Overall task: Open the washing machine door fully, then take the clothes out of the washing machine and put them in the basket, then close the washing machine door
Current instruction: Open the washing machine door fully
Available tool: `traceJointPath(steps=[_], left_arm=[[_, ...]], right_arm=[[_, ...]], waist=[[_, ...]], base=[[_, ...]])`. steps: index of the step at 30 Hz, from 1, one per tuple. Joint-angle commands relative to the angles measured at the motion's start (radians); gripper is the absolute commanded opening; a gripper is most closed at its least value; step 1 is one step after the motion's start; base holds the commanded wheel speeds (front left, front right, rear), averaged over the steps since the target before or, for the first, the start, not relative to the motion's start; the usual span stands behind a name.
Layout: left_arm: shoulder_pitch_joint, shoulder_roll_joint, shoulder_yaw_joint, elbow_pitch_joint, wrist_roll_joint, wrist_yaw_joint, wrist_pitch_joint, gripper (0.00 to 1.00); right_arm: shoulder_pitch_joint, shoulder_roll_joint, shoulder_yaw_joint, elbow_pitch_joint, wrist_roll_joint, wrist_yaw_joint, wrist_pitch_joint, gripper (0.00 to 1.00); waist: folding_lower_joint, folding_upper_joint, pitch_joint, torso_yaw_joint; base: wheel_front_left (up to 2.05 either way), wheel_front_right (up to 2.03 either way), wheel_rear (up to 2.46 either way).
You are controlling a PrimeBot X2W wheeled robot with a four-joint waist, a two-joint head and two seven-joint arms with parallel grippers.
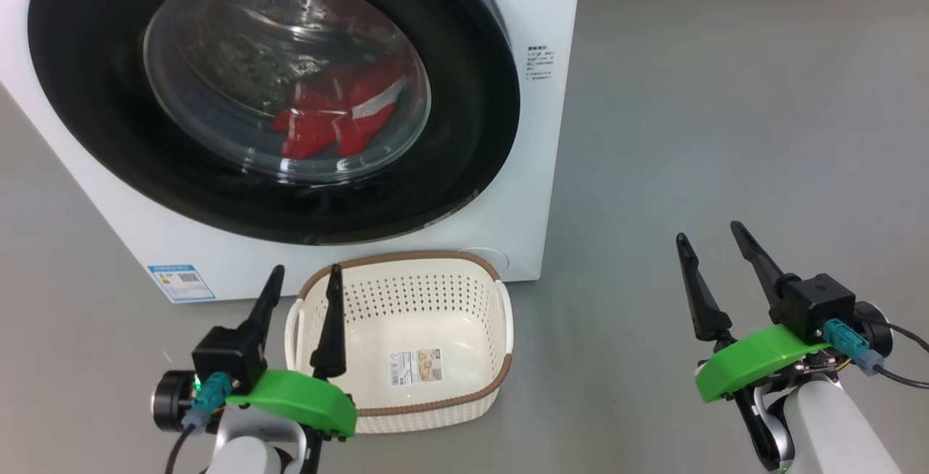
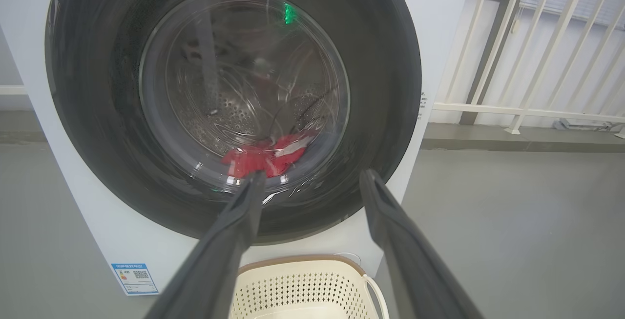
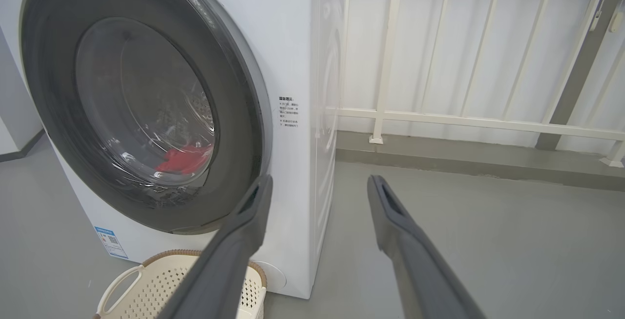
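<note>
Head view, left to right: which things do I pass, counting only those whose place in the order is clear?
Blue label → basket → printed text → right hand. The left hand overlaps both label and basket, so it is left out.

Head downward, wrists forward (door shared)

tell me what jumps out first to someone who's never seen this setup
The huge glossy black washing machine door fills the upper left of the head view, shut, with bright red clothes lying low behind its porthole. Just below it, on the grey floor, stands an empty cream basket with a brown rim.
</note>
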Motion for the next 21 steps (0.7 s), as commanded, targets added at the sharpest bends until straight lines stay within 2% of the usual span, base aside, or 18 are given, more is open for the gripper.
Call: traceJointPath(steps=[1,4,5,6,7,8,9,10,13,21], left_arm=[[-0.04,0.018,0.021,-0.029,-0.013,0.003,-0.012,1.0],[-0.047,0.018,0.011,-0.044,-0.026,-0.004,-0.012,1.0],[-0.049,0.018,0.008,-0.049,-0.028,-0.004,-0.012,1.0],[-0.051,0.018,0.006,-0.055,-0.029,-0.004,-0.012,1.0],[-0.053,0.018,0.003,-0.061,-0.03,-0.004,-0.012,1.0],[-0.055,0.018,0.001,-0.068,-0.031,-0.005,-0.012,1.0],[-0.057,0.018,-0.001,-0.074,-0.033,-0.005,-0.012,1.0],[-0.059,0.018,-0.004,-0.082,-0.034,-0.005,-0.012,1.0],[-0.063,0.018,-0.016,-0.111,-0.025,-0.004,-0.012,1.0],[-0.072,0.018,-0.02,-0.185,-0.01,-0.007,-0.012,1.0]], right_arm=[[-0.049,-0.007,0.015,-0.03,-0.006,0.001,-0.006,1.0],[-0.058,-0.007,0.009,-0.039,-0.006,0.001,-0.006,1.0],[-0.061,-0.007,0.007,-0.043,-0.007,0.001,-0.006,0.89],[-0.064,-0.007,0.005,-0.047,-0.007,0.001,-0.006,0.75],[-0.068,-0.007,0.003,-0.05,-0.007,0.001,-0.006,0.48],[-0.073,-0.007,0.0,-0.054,-0.007,0.001,-0.006,0.35],[-0.079,-0.007,-0.001,-0.055,-0.006,0.001,-0.006,0.05],[-0.085,-0.007,-0.003,-0.055,-0.005,0.001,-0.006,0.0],[-0.118,-0.007,-0.01,-0.056,0.01,0.001,-0.006,0.0],[-0.224,-0.007,-0.004,-0.013,0.212,0.001,-0.006,0.0]], waist=[[0.0,0.0,0.008,0.005],[0.0,0.0,0.028,0.012],[0.0,0.0,0.035,0.015],[0.0,0.0,0.042,0.018],[0.0,0.0,0.05,0.021],[0.0,0.0,0.058,0.024],[0.0,0.0,0.066,0.028],[0.0,0.0,0.074,0.031],[0.0,0.0,0.108,0.044],[0.0,0.0,0.188,0.065]], base=[[0.0,0.0,0.0],[0.0,0.0,0.0],[0.0,0.0,0.0],[0.0,0.0,0.0],[0.0,0.0,0.0],[0.0,0.0,0.0],[0.0,0.0,0.0],[0.0,0.0,0.0],[0.0,0.0,0.0],[0.0,0.0,0.0]])
